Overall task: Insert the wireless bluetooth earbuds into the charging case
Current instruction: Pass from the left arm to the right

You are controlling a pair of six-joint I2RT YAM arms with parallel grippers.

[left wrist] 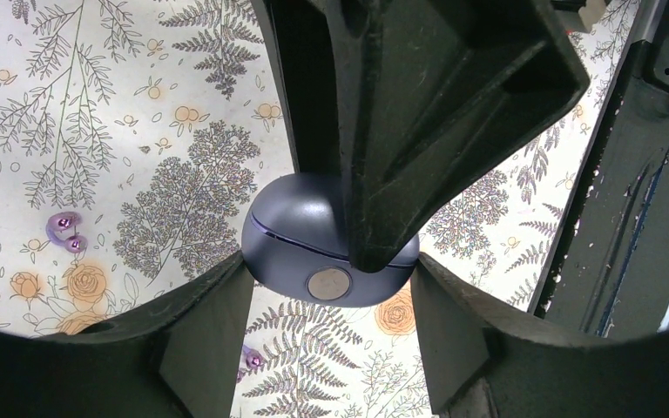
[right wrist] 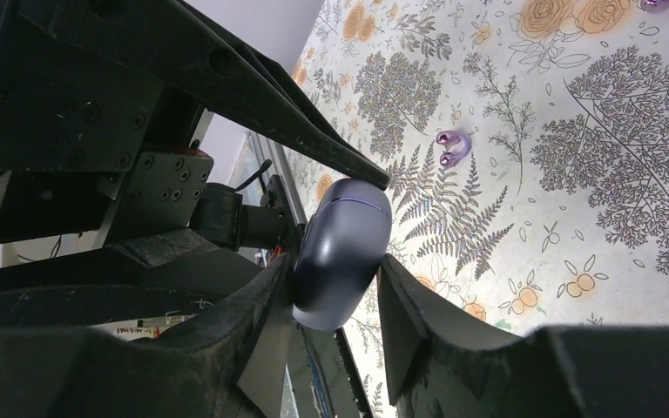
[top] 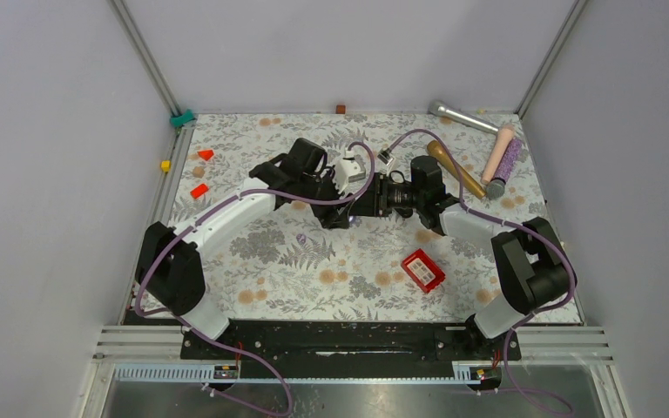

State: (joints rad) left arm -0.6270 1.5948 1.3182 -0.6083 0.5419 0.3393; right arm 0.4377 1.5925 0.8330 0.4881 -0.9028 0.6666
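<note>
The table (top: pixel 314 279), covered with a floral cloth, is spanned by the left arm (top: pixel 226 218) and the right arm (top: pixel 479 228), which meet above its centre. The charging case (left wrist: pixel 294 218), an oval dark blue-grey shell, is held clear of the cloth by the left gripper (left wrist: pixel 329 266), whose jaws are set at a medium width and touch both of its flanks. The right gripper (right wrist: pixel 338 270) is placed around the same case with one finger on either side; whether it is clamped or only close cannot be told. The lid seam is seen shut, so the case is judged unopened. One pale purple earbud (left wrist: pixel 64 232) lies on the cloth well apart from the case, and a second purple earbud (left wrist: pixel 251 355) lies below it. No black earbuds are seen. Opening the lid and both insertions are judged outstanding.
</note>
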